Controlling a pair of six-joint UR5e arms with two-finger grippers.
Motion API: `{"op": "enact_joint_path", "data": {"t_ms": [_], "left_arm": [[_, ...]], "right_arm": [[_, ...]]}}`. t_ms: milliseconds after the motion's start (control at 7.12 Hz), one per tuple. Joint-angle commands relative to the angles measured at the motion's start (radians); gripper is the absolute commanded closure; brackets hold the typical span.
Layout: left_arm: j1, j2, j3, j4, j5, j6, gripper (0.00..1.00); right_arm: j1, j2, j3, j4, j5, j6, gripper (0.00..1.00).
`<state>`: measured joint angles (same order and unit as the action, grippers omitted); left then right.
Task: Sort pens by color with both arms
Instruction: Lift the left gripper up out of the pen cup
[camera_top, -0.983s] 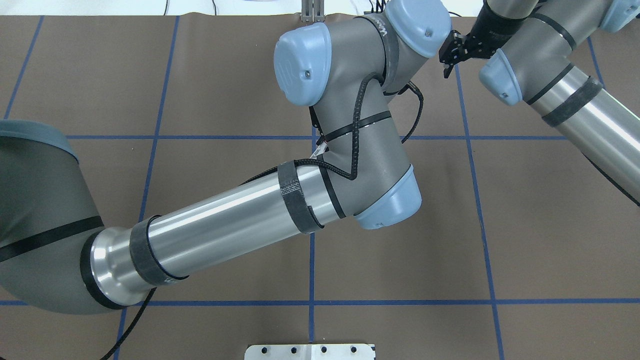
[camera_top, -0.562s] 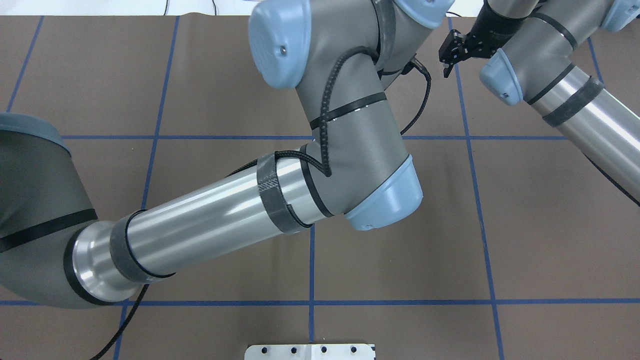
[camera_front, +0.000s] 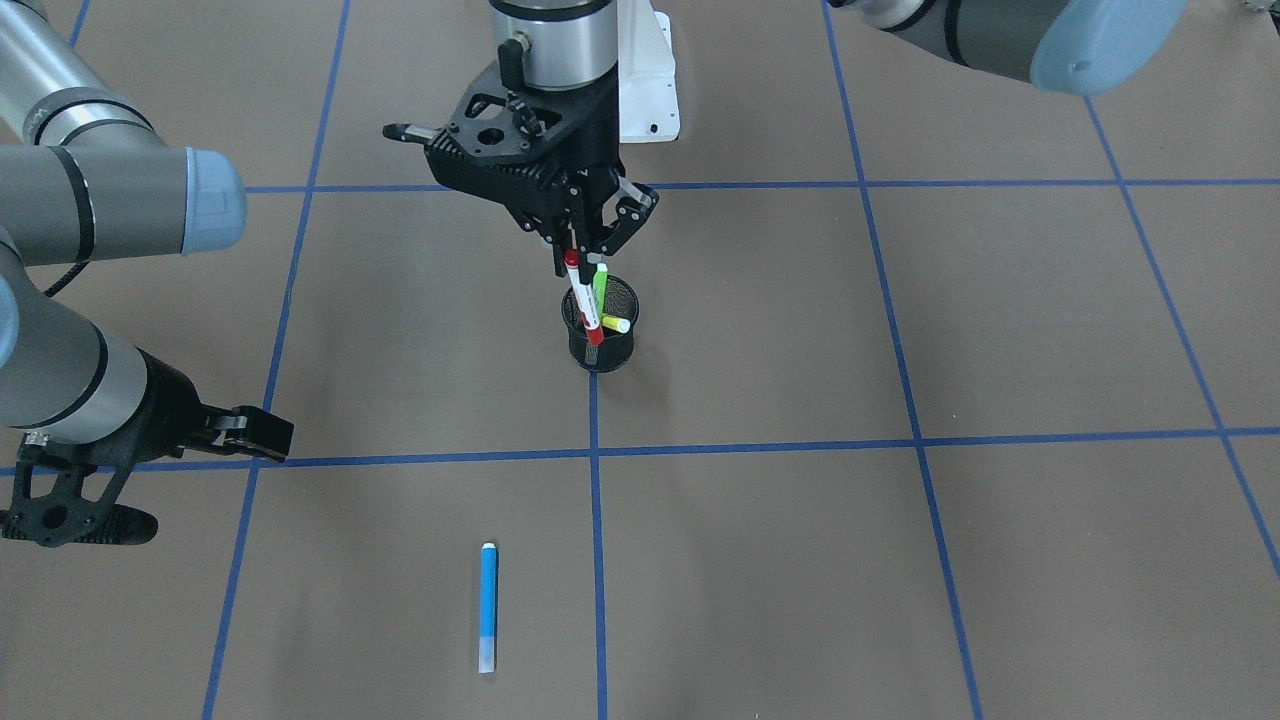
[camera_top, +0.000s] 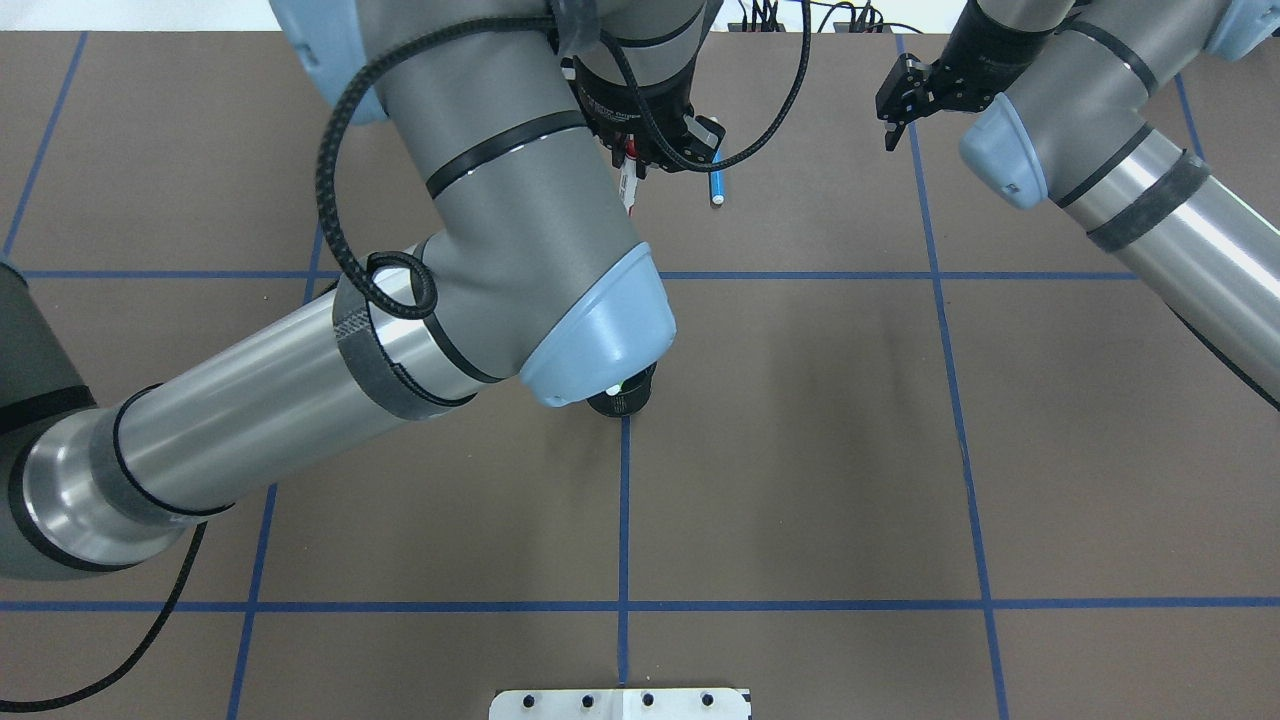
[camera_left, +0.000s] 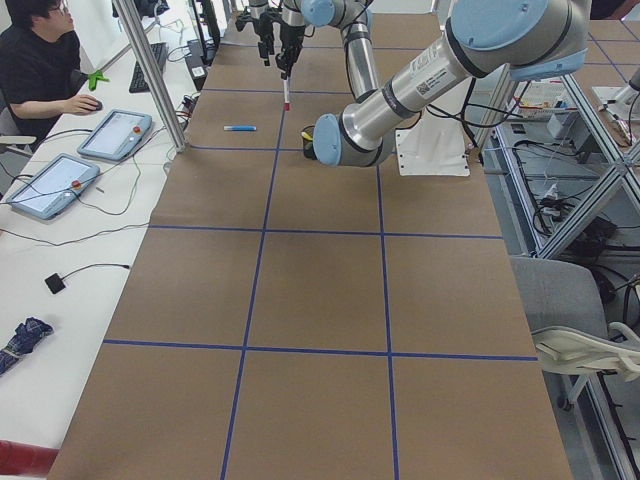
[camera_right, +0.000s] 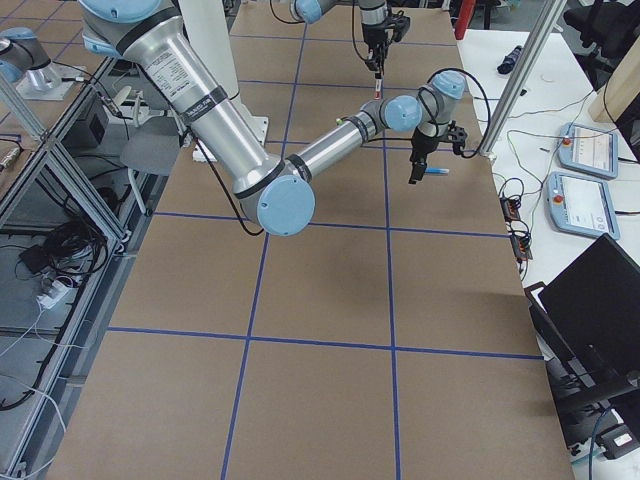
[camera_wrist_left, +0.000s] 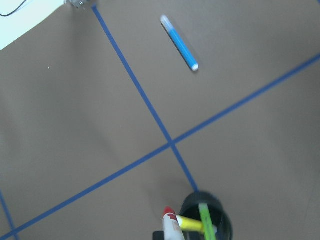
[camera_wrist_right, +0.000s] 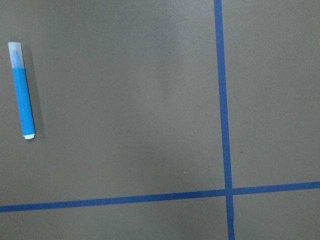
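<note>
The left gripper (camera_front: 578, 250) is clamped on the upper end of the white pen with red ends (camera_front: 585, 300). That pen hangs tilted over the black mesh cup (camera_front: 600, 350) in the middle of the table (camera_front: 900, 300). The green pen (camera_front: 600, 285) and the yellow pen (camera_front: 615, 323) stand in the cup. The blue pen (camera_front: 488, 605) lies flat on the far side from the robot, well apart from the cup. The right gripper (camera_front: 270, 437) hovers to its right, holding nothing; I cannot tell how wide its jaws stand.
</note>
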<state>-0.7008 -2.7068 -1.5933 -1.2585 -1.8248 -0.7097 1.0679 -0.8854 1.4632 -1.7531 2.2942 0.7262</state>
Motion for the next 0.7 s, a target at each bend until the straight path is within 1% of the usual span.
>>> {"op": "enact_joint_path", "data": {"t_ms": [0, 140, 281, 421, 562], "left_arm": [[-0.014, 0.053, 0.025, -0.174, 0.08, -0.127, 1.0], [-0.013, 0.058, 0.045, -0.214, 0.148, -0.224, 1.0], [-0.013, 0.079, 0.076, -0.32, 0.198, -0.287, 1.0], [-0.008, 0.111, 0.128, -0.475, 0.243, -0.348, 1.0], [-0.003, 0.119, 0.185, -0.568, 0.324, -0.364, 1.0]], "right_arm": [[0.003, -0.001, -0.001, 0.003, -0.009, -0.001, 0.0], [0.003, -0.001, -0.003, 0.004, -0.01, -0.004, 0.0], [0.001, -0.001, -0.004, 0.006, -0.01, -0.005, 0.0], [0.001, -0.001, -0.003, 0.006, -0.009, -0.005, 0.0], [0.003, -0.001, -0.003, 0.006, -0.009, -0.005, 0.0]]}}
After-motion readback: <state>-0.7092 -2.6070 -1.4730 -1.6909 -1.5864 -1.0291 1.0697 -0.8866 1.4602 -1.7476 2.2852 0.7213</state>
